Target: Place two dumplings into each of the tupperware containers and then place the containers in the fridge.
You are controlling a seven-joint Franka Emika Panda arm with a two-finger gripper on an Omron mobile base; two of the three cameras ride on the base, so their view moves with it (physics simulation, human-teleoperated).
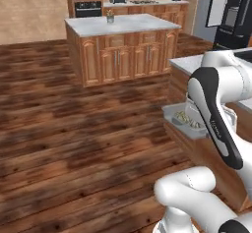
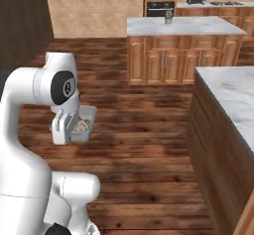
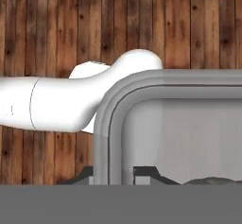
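In the left base view, a tupperware container (image 1: 173, 115) with dumplings (image 1: 186, 119) sits right of centre, above the floor; the fridge (image 1: 235, 14) stands upper right. The right base view puts the container lower left. The hand view shows the pincer (image 3: 116, 176) gripping its rim.

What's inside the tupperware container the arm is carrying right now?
Pale dumplings lie in the tupperware container; the count is unclear, since the arm covers part of it. The gripper pinches its rim.
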